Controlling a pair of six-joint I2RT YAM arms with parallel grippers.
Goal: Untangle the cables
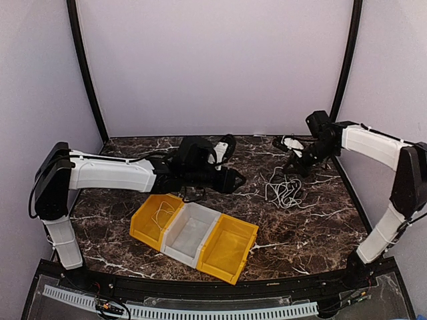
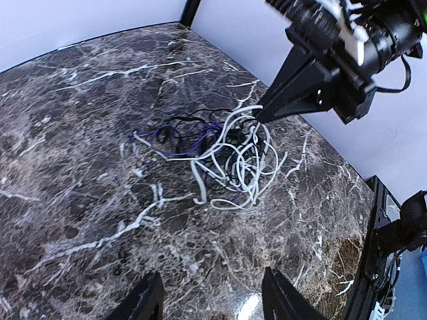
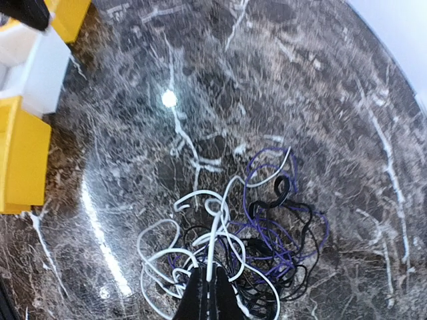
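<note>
The cables [image 1: 283, 191] (white, black and purple strands, one loose tangle) lie on the marble tabletop [image 1: 300, 233], right of centre in the top view. The right gripper [image 3: 210, 283] has its fingers pressed together, pinching a white strand there; the left gripper [image 2: 212, 300] hangs spread, holding nothing.

White, black and purple cables [image 2: 213, 150] in one loose, flat-lying tangle

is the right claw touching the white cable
Touching. The right wrist view shows the right claw shut on a white cable strand at its tips.
</note>
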